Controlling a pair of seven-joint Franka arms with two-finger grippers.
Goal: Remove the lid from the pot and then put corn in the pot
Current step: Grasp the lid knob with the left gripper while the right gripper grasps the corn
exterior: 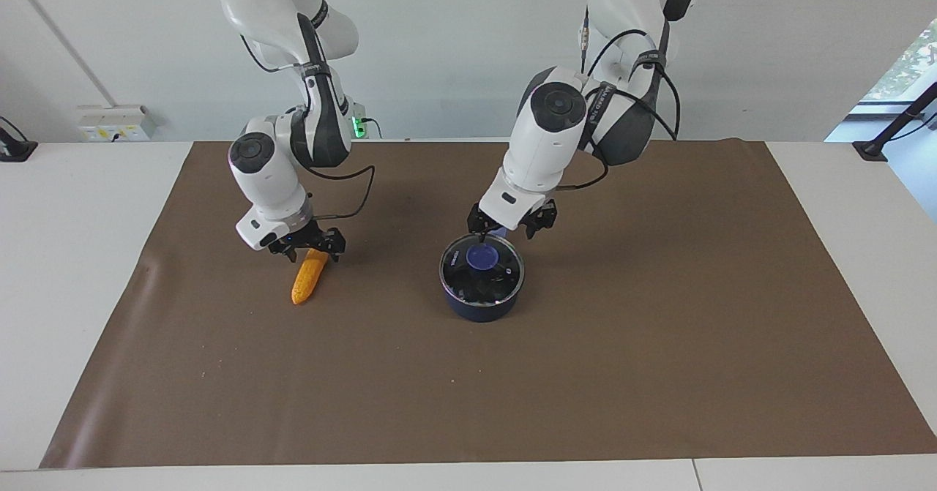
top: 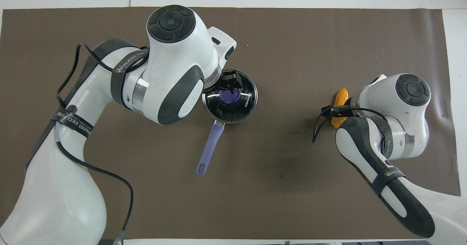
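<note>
Pot [exterior: 479, 302]: dark navy saucepan on the brown mat [exterior: 659, 345], about mid-table. Its lighter blue handle [top: 209, 146] runs toward the robots, hole at the end.

Lid [exterior: 505, 280]: clear glass disc with metal rim, seated on the pot. Blue knob [exterior: 483, 258] at centre; glass reflects dark shapes.

Corn [exterior: 309, 280]: yellow-orange cob lying on the mat toward the right arm's end of the table, well apart from the pot. Tapered tip points away from the robots; the middle sits under the right gripper.

Left gripper [exterior: 512, 229]: above the lid, close to the knob. Fingers spread apart, one each side, holding nothing. In the overhead view the fingers [top: 230, 82] show dark above the knob; whether a tip touches the lid cannot be told.

Right gripper [exterior: 313, 248]: down at the cob's middle, fingers straddling it. Whether they press on the cob or only flank it cannot be told.

Left arm [top: 171, 66]: reaches in over the pot and covers part of the lid's rim from above.

Right arm [top: 394, 121]: bent over the corn and hides part of the cob in the overhead view.
</note>
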